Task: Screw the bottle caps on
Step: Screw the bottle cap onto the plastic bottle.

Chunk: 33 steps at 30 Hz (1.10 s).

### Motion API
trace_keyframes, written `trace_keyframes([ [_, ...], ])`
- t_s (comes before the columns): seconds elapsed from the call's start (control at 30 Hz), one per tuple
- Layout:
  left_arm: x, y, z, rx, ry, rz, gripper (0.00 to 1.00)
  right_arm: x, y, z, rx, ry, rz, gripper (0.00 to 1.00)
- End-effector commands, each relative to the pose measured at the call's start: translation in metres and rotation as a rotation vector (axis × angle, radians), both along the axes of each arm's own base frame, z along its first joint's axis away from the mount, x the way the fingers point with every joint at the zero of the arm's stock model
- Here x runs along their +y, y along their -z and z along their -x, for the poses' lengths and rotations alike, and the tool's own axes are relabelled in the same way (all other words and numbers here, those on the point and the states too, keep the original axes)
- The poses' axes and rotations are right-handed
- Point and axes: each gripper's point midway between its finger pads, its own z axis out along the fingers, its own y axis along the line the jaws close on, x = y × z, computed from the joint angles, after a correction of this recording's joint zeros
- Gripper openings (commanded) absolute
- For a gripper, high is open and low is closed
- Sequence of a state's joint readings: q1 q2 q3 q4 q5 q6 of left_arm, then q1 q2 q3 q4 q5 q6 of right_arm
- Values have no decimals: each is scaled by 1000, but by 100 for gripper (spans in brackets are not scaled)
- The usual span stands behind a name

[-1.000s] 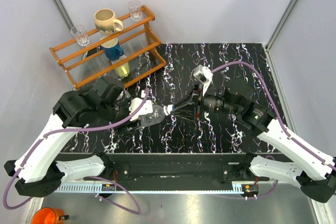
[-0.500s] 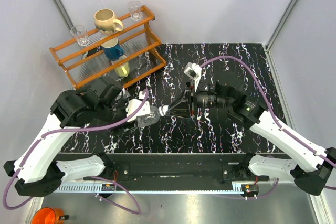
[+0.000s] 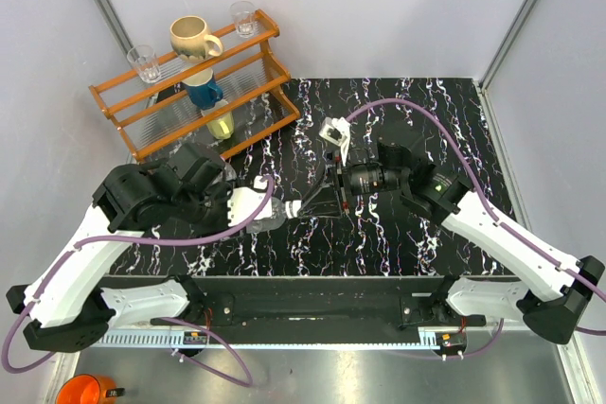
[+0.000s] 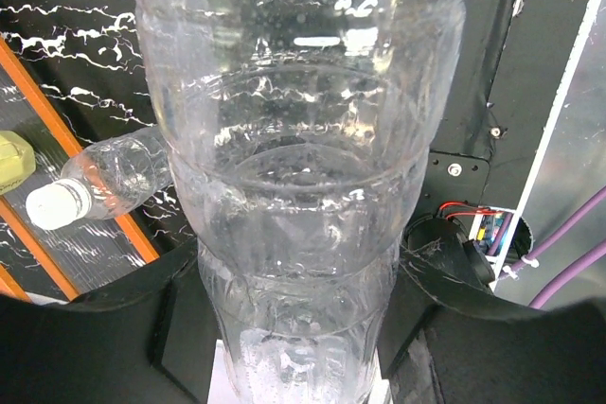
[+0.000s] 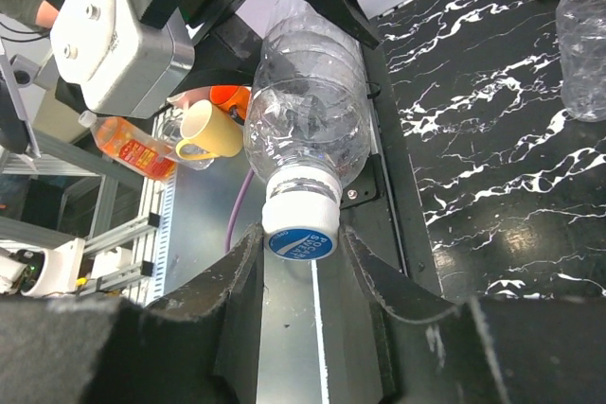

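My left gripper point(image 3: 265, 215) clamps the ribbed bottle point(image 4: 303, 186) sideways above the tabletop point(image 3: 426, 111); my right gripper point(image 5: 299, 257) pinches its white cap point(image 5: 299, 234). The second bottle point(image 4: 123, 172), capped, sits beside the wooden rack point(image 3: 112, 83) holding mugs point(image 3: 194, 38), well apart.

Left arm point(image 3: 71, 267) and right arm point(image 3: 511, 243) angled inward, left fingers point(image 4: 85, 347), right fingers point(image 5: 237, 309) clamped

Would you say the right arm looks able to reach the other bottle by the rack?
Probably not yet: the right gripper is closed on the cap of the bottle in the left gripper. Otherwise, bare table leads to the other bottle.
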State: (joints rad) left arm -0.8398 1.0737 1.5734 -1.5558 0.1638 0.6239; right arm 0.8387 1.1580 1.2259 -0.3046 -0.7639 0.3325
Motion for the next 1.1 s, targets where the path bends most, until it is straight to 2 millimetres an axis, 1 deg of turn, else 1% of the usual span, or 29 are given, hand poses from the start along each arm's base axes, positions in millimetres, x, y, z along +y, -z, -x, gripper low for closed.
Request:
trace_keyframes([
  [0.0,-20,-13,-13,-54,26,62,38,5,-30,25,-7,-147,-99,16],
  [0.2,-18,-14,-16,-77,28,44,38,7,-31,26,6,-165,-99,16],
  [0.3,-19,-16,-17,-90,37,38,38,10,-26,27,35,-187,-84,16],
  [0.33,-19,-16,-17,-91,41,36,38,11,-25,30,48,-212,-82,16],
  [0.47,-18,-12,-18,-91,49,14,38,12,-19,32,84,-245,-45,16],
  [0.57,-18,-11,-18,-93,53,5,38,15,-16,26,82,-224,-14,16],
  [0.63,-19,-10,-20,-98,48,-2,38,18,-13,18,82,-184,10,14],
  [0.8,-15,-2,-29,-124,20,-48,38,23,-17,5,97,-110,37,14],
  [0.93,-14,5,-32,-129,14,-82,39,22,-14,-1,108,-68,71,12],
  [1.07,-7,10,-43,-172,-16,-144,39,20,-7,-7,131,-14,141,12],
])
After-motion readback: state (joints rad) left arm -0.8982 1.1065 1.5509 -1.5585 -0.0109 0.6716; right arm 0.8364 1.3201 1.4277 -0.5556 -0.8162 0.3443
